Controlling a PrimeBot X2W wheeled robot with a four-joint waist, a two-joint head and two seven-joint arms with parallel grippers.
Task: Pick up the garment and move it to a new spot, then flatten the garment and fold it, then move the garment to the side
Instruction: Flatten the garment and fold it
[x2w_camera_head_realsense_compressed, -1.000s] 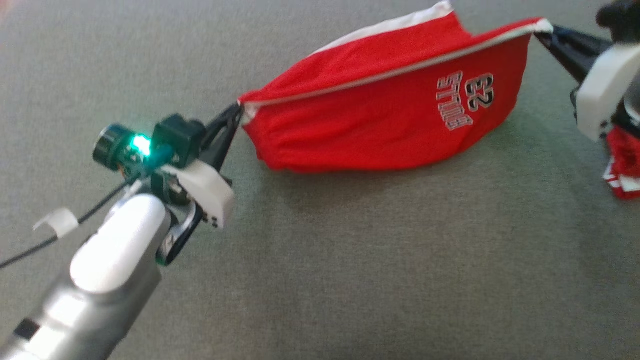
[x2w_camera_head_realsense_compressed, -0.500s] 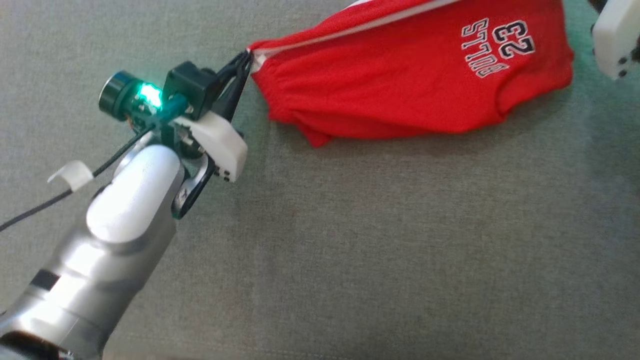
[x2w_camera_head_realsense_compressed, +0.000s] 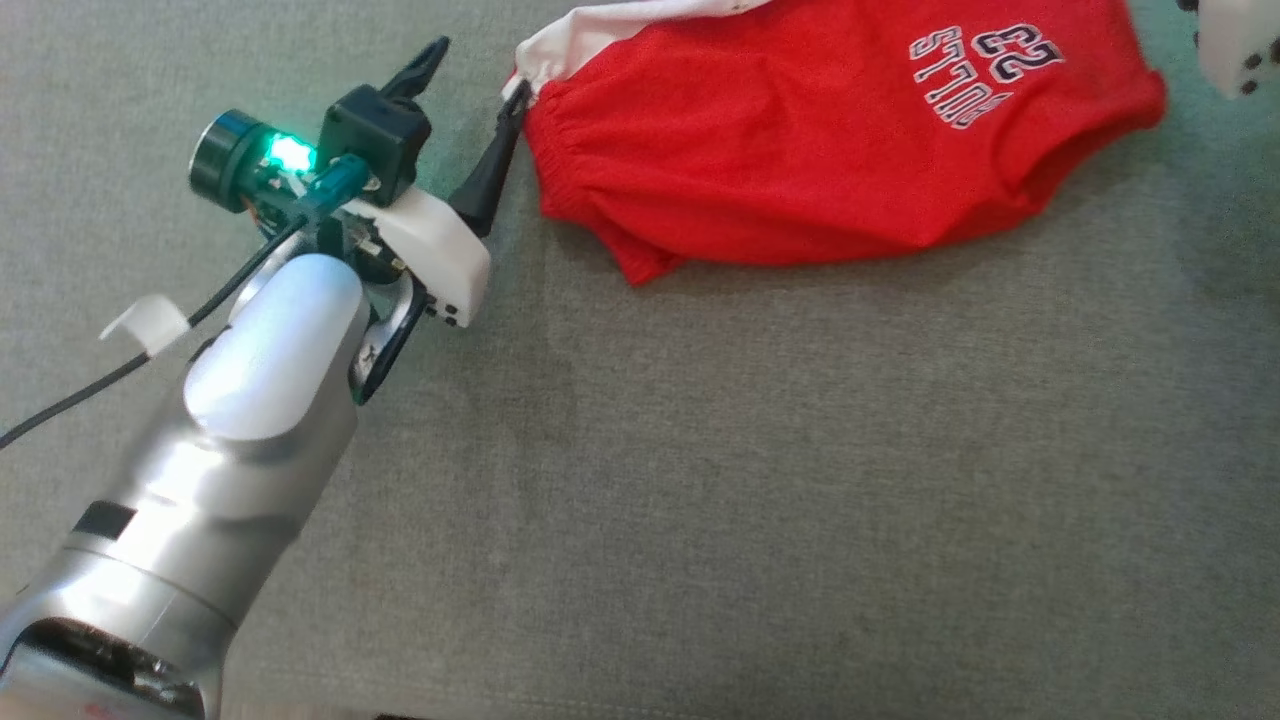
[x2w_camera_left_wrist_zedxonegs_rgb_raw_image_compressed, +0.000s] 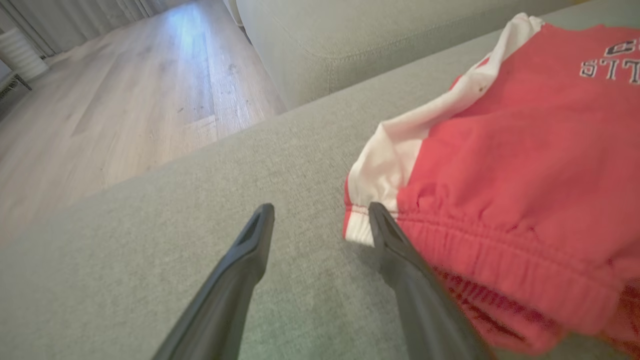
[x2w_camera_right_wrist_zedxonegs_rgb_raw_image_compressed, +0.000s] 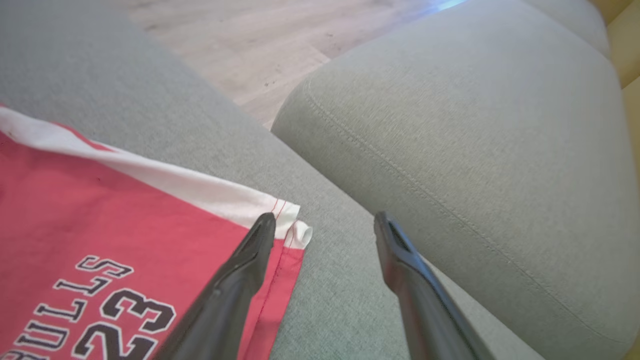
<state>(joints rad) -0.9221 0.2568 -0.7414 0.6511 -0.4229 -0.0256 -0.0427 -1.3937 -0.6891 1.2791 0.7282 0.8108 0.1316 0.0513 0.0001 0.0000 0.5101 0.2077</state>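
The garment (x2w_camera_head_realsense_compressed: 820, 150), red shorts with a white side stripe and "BULLS 23" lettering, lies spread on the grey sofa seat (x2w_camera_head_realsense_compressed: 760, 480) at the top of the head view. My left gripper (x2w_camera_head_realsense_compressed: 478, 70) stands open at its left waistband corner. In the left wrist view the left gripper (x2w_camera_left_wrist_zedxonegs_rgb_raw_image_compressed: 320, 207) has its right finger touching the garment's (x2w_camera_left_wrist_zedxonegs_rgb_raw_image_compressed: 525, 165) white corner, with nothing between the fingers. My right gripper (x2w_camera_right_wrist_zedxonegs_rgb_raw_image_compressed: 325, 217) is open at the other corner, its left finger lying over the garment's (x2w_camera_right_wrist_zedxonegs_rgb_raw_image_compressed: 100, 210) hem. The right wrist's white housing (x2w_camera_head_realsense_compressed: 1235, 45) shows at the top right.
A rounded sofa cushion (x2w_camera_right_wrist_zedxonegs_rgb_raw_image_compressed: 475, 125) sits just beyond the right gripper. The same cushion (x2w_camera_left_wrist_zedxonegs_rgb_raw_image_compressed: 360, 45) lies beyond the seat's edge in the left wrist view, with wooden floor (x2w_camera_left_wrist_zedxonegs_rgb_raw_image_compressed: 125, 85) to its left. A black cable (x2w_camera_head_realsense_compressed: 100, 390) trails from the left arm.
Both grippers have opened and let go of the garment's corners. The garment, stretched and lifted between them before, has dropped and now rests slack on the seat.
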